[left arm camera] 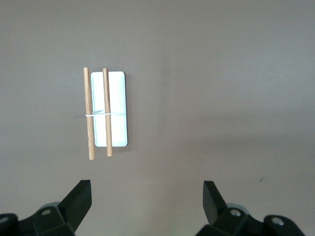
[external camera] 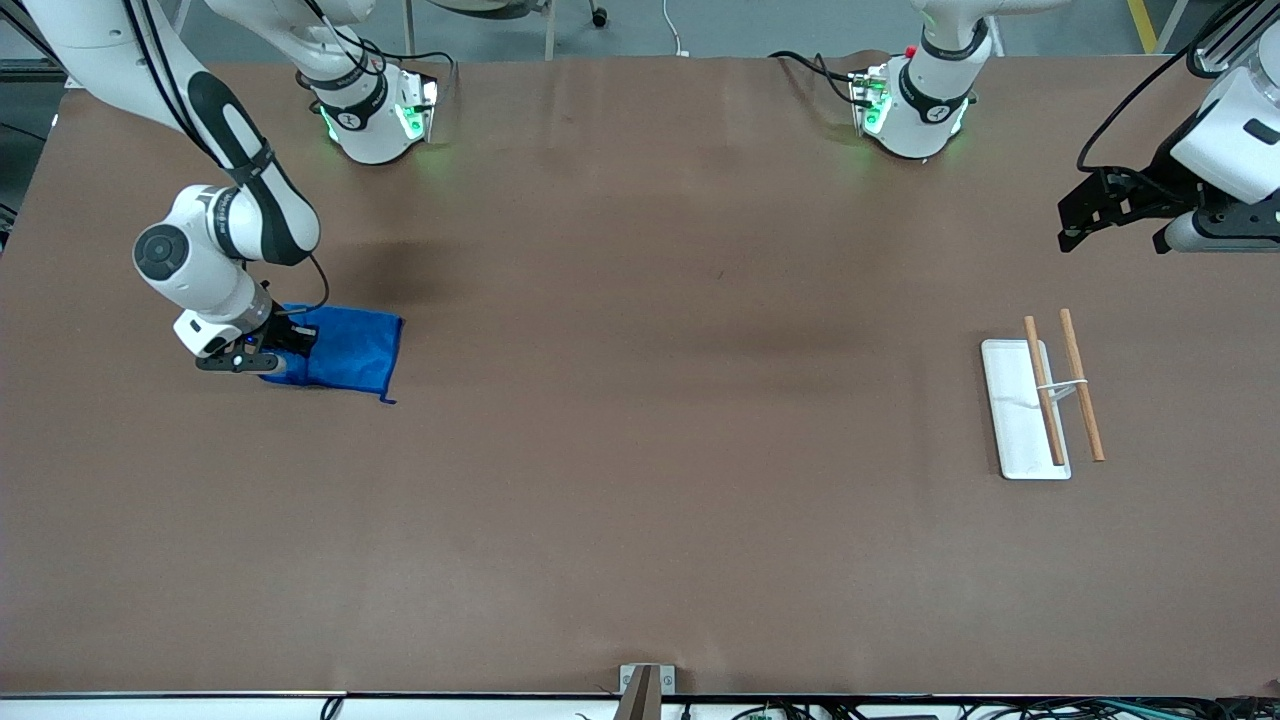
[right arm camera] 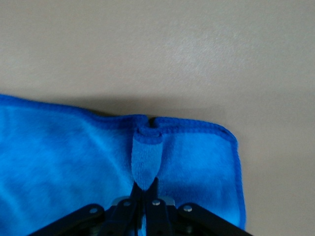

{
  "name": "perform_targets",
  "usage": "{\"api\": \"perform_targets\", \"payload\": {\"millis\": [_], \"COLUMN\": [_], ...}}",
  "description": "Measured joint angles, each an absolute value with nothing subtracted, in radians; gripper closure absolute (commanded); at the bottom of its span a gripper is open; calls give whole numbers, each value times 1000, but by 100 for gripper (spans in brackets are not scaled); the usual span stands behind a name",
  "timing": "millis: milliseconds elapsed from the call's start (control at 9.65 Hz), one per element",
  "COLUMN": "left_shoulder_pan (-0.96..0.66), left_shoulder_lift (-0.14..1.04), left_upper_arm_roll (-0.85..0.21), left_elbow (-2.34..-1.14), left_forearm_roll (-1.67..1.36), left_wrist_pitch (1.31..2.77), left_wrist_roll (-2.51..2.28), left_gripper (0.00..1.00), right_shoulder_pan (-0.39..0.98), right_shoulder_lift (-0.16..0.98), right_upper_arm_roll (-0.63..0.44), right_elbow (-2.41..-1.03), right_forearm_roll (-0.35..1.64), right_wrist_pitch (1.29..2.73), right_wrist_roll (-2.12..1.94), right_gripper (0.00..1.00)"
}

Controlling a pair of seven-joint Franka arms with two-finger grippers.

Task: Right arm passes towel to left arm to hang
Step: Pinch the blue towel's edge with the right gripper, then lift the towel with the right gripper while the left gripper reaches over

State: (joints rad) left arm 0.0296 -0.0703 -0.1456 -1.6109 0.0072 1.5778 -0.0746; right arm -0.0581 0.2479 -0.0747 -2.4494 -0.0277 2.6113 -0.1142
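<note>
Towel (right arm camera: 74, 167) fold pinched, right gripper (right arm camera: 145, 194) partly cropped

Bare brown table (external camera: 660, 450) between both arms, only white rack (external camera: 1022, 420) near the left arm's end

In the front view, the edge of the towel (external camera: 350, 350) toward the middle left of the frame is covered by the right hand (external camera: 262, 352), so the pinched fold is hidden there. In the right wrist view the towel (right arm camera: 74, 167) is cut off at the left and bottom edges, and the hand's (right arm camera: 145, 196) fingertips are buried in the fold. The left arm (external camera: 1225, 150) is cropped at the right edge of the front view (only wrist and hand (external camera: 1085, 215) are seen). The rack's (external camera: 1040, 400) upright supports cannot be made out.
</note>
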Motion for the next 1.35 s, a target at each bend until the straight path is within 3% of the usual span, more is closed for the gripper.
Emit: {"api": "perform_targets", "payload": {"millis": [415,622,1037,1348], "left_shoulder_pan": [30,29,28,67], "left_shoulder_lift": [-70,-70,-52,86], "left_upper_arm_roll": [-145,-146,-154,-145], "left_elbow": [-1611,-1611,-1608,-1606], "left_forearm_roll": [7,7,-93,-432], "left_wrist_pitch": [1578,1578,1579,1630], "left_wrist_roll": [-75,-75,-33,38], "left_gripper": [0,0,0,0], "right_shoulder_pan": [-39,-32,0,18], "right_shoulder_lift": [117,117,161,180], "right_upper_arm_roll": [-24,30,184,331], "right_elbow": [-2126,-1977,-1835,-1815], "right_forearm_roll": [-6,86,482,807], "right_wrist_pitch": [2007,1881,1924,2099], "right_wrist_roll": [-103,-102,-93,-25], "right_gripper": [100,100,100,100]}}
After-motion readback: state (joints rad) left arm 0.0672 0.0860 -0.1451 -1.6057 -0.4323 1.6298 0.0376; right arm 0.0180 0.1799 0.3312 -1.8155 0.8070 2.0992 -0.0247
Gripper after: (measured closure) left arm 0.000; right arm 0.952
